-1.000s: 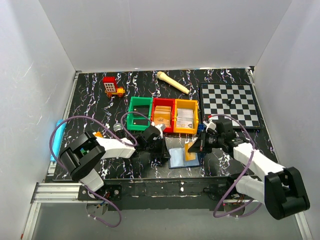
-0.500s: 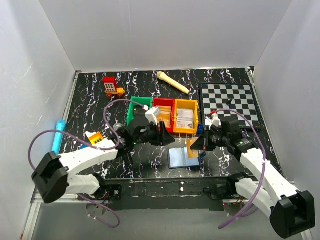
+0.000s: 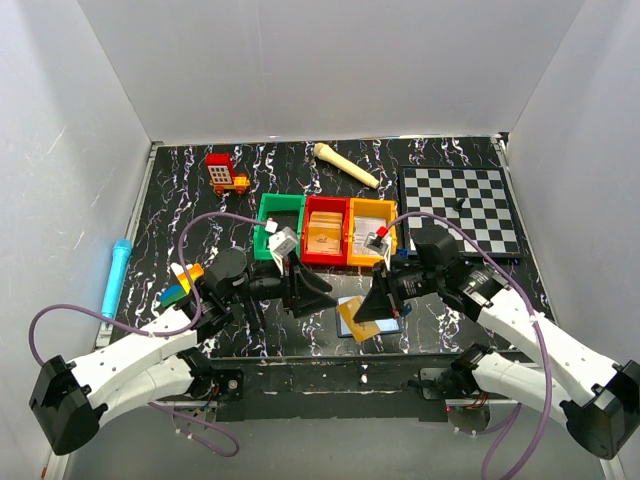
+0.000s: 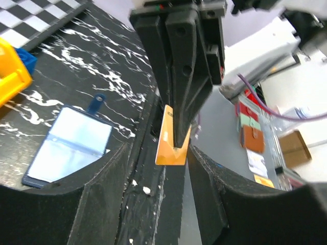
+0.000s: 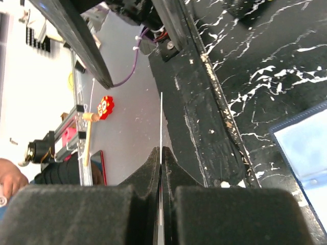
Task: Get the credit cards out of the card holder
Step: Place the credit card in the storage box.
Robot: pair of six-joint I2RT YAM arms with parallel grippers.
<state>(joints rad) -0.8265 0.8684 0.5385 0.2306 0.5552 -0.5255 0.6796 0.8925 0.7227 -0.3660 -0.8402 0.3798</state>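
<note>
Right gripper is clamped on an orange card, held on edge and clear of the table. Holder lies open and flat by the table's near edge, blue-grey inside up, just under and beside that gripper. Left gripper is spread and empty, aimed across at the card, which sits in line with its gap. Holder lies between the arms, right one nearer. More cards inside: cannot tell. Likely next: pass the card left or set it down.

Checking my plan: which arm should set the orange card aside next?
Right: the right gripper is shut on the card, clear of the holder; the left gripper is open and empty.
</note>
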